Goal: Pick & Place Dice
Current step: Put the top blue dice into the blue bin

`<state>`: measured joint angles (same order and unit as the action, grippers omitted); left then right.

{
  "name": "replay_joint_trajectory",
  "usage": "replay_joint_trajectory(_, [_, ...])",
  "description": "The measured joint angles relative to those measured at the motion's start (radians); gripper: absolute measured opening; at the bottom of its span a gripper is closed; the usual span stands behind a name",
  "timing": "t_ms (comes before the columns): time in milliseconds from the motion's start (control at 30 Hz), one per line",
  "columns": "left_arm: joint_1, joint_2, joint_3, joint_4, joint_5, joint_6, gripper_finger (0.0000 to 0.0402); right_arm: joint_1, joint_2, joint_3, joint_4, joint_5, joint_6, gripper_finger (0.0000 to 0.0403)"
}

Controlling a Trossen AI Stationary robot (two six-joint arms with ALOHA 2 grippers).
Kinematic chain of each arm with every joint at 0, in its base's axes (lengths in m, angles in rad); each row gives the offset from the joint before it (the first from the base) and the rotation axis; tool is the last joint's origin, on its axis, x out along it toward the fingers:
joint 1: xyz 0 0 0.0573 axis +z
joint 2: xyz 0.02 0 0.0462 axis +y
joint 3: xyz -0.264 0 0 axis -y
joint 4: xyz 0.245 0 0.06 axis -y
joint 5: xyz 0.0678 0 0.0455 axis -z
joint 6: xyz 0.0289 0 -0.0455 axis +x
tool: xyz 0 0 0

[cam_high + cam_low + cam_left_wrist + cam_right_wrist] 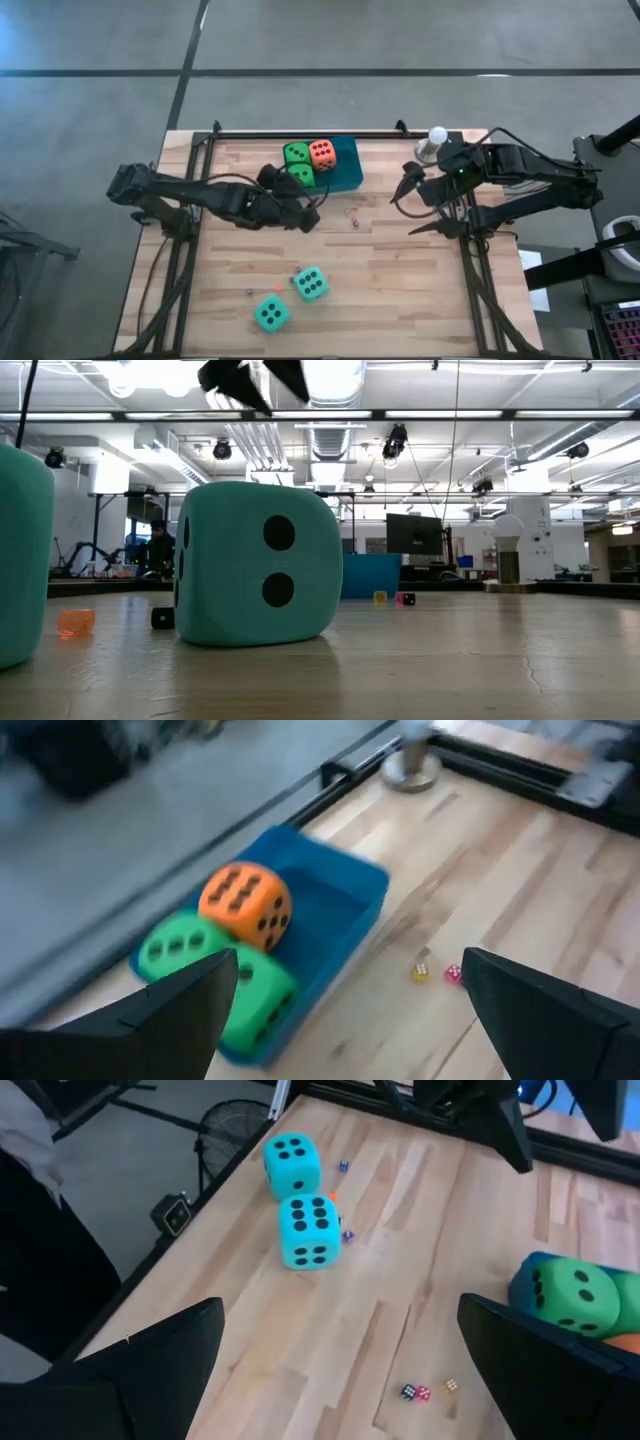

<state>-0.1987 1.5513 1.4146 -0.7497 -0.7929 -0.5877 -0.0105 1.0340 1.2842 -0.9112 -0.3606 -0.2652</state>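
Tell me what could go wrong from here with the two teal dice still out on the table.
The two soft teal dice sit close together, so grabbing one may nudge the other. The blue plastic tray already holds three dice, leaving about half of it empty. Tiny dice lie loose on the wood.

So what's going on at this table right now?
A two-armed robot is sorting dice into a blue tray. Two green dice and the orange die are already in it; two teal dice sit apart on the table's near side. The left gripper hovers open beside the tray, holding nothing. The right gripper waits open near the white ball.
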Motion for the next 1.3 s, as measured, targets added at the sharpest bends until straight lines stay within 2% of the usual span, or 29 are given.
replay_joint_trajectory(100, [-0.030, 0.000, 0.046, 0.071, 0.000, 0.115, 0.0389, 0.000, 0.001, 0.000, 0.000, 0.000, -0.045, 0.0400])
replay_joint_trajectory(300, [-0.103, -0.001, 0.165, 0.088, -0.007, 0.195, 0.0390, 0.000, 0.002, 0.000, 0.002, 0.000, -0.073, 0.0400])
replay_joint_trajectory(500, [-0.195, 0.025, 0.271, 0.088, -0.054, 0.196, 0.0385, 0.000, 0.002, 0.000, 0.003, 0.000, -0.079, 0.0400])
replay_joint_trajectory(767, [-0.249, 0.170, 0.456, -0.012, -0.036, 0.127, 0.0391, -0.001, 0.002, 0.000, 0.003, -0.001, -0.079, 0.0400])
replay_joint_trajectory(900, [-0.262, 0.237, 0.541, -0.142, 0.033, 0.012, 0.0389, -0.001, 0.002, 0.000, 0.003, -0.001, -0.077, 0.0400])
replay_joint_trajectory(1000, [-0.268, 0.279, 0.570, -0.238, 0.129, -0.095, 0.0386, -0.001, 0.002, 0.000, 0.003, -0.001, -0.076, 0.0400])
replay_joint_trajectory(1167, [-0.273, 0.324, 0.546, -0.328, 0.333, -0.232, 0.0387, -0.001, 0.003, 0.000, 0.003, -0.002, -0.076, 0.0400])
replay_joint_trajectory(1300, [-0.279, 0.345, 0.519, -0.370, 0.441, -0.280, 0.0390, -0.001, 0.003, 0.000, 0.002, -0.002, -0.076, 0.0400])
